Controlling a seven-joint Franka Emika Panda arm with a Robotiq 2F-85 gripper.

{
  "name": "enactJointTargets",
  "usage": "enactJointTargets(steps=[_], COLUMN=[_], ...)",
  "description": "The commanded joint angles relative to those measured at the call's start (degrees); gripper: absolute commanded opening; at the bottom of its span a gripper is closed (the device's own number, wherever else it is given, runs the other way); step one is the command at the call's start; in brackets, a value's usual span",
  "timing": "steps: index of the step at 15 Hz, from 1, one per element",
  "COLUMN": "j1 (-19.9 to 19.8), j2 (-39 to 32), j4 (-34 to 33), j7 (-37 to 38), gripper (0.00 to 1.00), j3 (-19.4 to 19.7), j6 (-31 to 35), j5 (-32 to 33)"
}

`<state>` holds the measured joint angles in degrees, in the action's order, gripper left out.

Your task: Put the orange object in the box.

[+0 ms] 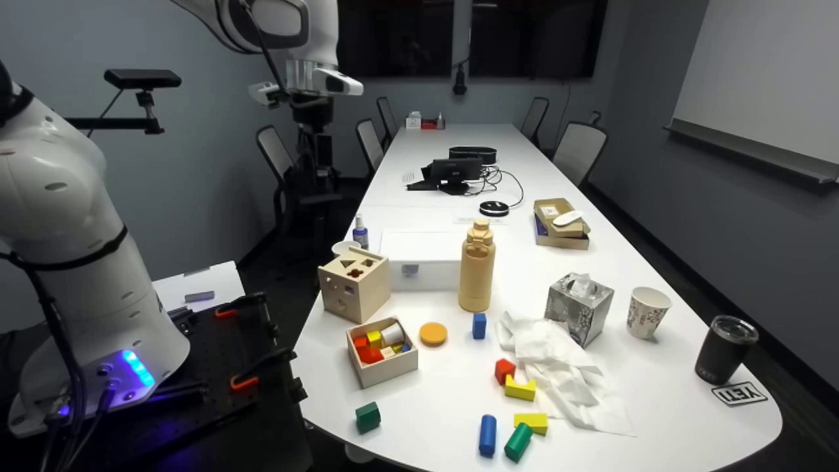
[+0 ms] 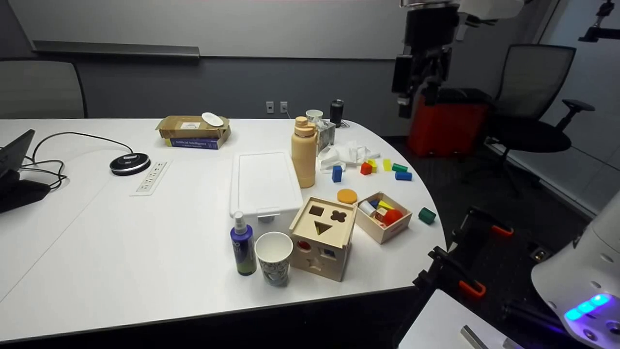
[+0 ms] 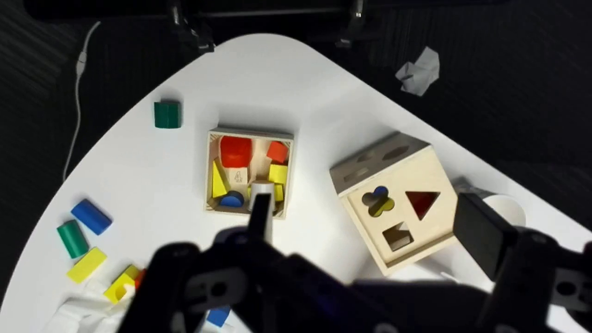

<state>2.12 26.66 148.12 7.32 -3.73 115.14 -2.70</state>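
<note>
The orange object is a flat round orange disc (image 1: 432,334) lying on the table beside the box; it shows in an exterior view too (image 2: 347,196). In the wrist view it is hidden behind the gripper. The box is a low square light-wood tray (image 1: 388,375), also seen in an exterior view (image 2: 379,233) and the wrist view (image 3: 252,132). It holds red, yellow and blue blocks, a plain wood block and a white cylinder. My gripper (image 3: 374,226) is open and empty, high above the table; both exterior views show it (image 1: 319,172) (image 2: 417,103).
A taller wood cube with cut-outs (image 1: 355,285) stands next to the box. A tan bottle (image 1: 477,269), a white lidded bin (image 2: 265,182), a spray bottle (image 2: 243,247) and a paper cup (image 2: 274,259) stand near. Loose blocks, crumpled tissue (image 1: 550,354) and a tissue box (image 1: 579,308) lie farther off.
</note>
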Motion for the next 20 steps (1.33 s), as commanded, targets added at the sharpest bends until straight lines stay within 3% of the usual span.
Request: enactJointTargets(steps=[1,6,9,14,20], j1=[-3.3,-5.83,-8.04,-10.7,-10.49], j2=[-13.66,-31.82,-43.45,-61.06,-74.32], j4=[-6.42,-15.61,-22.82,-33.76,-41.79], j7=[-0.17,-3.6,-7.58,-6.11,-2.88], gripper=[1.0,1.0,1.0,1.0,1.0], j3=[4.84,10.52,9.71,7.88,8.55], j6=[8.3,21.36,26.75,28.88,30.32], j5=[-4.17,-16.67,-22.97,-19.77,-15.09])
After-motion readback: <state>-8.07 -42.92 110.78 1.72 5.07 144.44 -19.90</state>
